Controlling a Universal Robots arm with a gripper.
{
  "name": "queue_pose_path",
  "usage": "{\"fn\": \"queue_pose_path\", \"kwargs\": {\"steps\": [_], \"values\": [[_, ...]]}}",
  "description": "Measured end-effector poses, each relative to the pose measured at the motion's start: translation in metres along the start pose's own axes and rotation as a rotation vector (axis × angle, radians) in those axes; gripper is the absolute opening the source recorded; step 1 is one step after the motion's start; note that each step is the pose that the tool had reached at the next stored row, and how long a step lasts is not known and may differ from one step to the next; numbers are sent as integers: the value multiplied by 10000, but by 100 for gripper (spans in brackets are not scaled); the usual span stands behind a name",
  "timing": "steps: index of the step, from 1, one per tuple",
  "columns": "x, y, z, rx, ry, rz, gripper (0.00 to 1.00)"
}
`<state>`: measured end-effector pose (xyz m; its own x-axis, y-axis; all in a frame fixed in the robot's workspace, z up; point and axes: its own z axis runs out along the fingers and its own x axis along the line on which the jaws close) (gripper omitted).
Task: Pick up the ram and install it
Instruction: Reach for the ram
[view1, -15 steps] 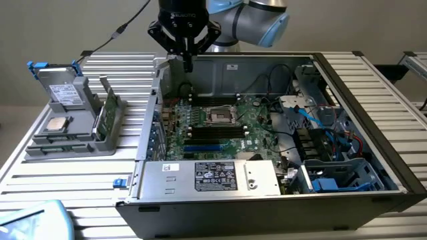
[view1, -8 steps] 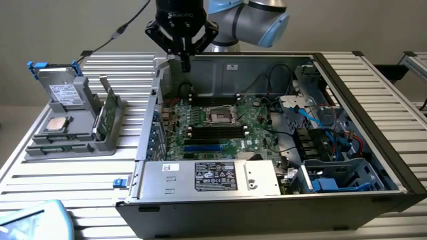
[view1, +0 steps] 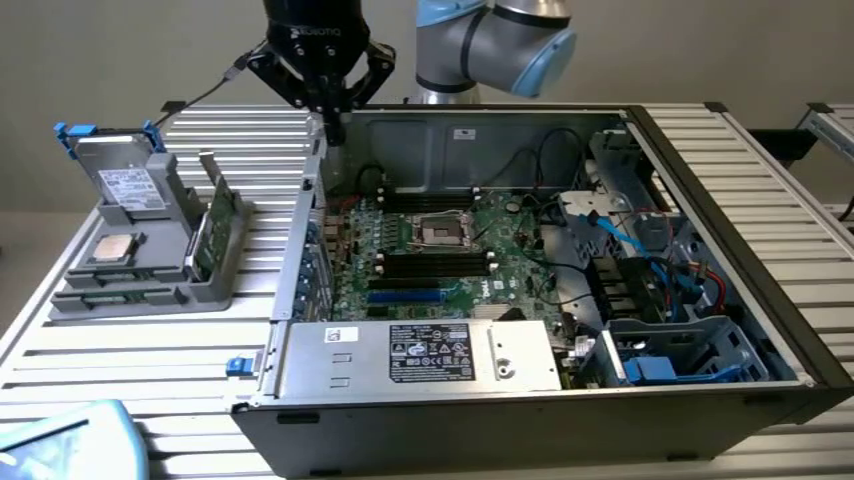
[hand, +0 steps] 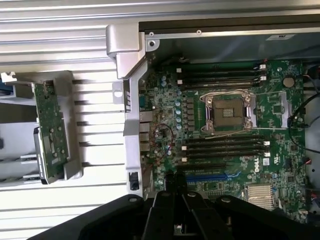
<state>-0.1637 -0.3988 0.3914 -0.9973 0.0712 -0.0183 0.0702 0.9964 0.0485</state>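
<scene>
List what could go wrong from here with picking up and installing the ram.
1. The pincer hangs over the case wall, not the grey tray; a straight descent could strike the metal rim.
2. The ram seems to lie low in the tray near the taller green card; the wrong board might get bumped or gripped.
3. The memory slots flank the open processor socket; a misaligned insertion could hit it.

tray (view1: 160, 300): exterior view's left of case (view1: 534, 430) | motherboard (view1: 441, 250): in case | pincer (view1: 330, 108): above case's rear corner
</scene>
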Motion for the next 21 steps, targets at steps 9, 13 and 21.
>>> {"fn": "queue_pose_path", "kwargs": {"steps": [9,13,21], "values": [[409,-32,61,34,66,3,11],[592,-46,82,38,98,4,11],[954,-73,107,41,137,5,11]]}}
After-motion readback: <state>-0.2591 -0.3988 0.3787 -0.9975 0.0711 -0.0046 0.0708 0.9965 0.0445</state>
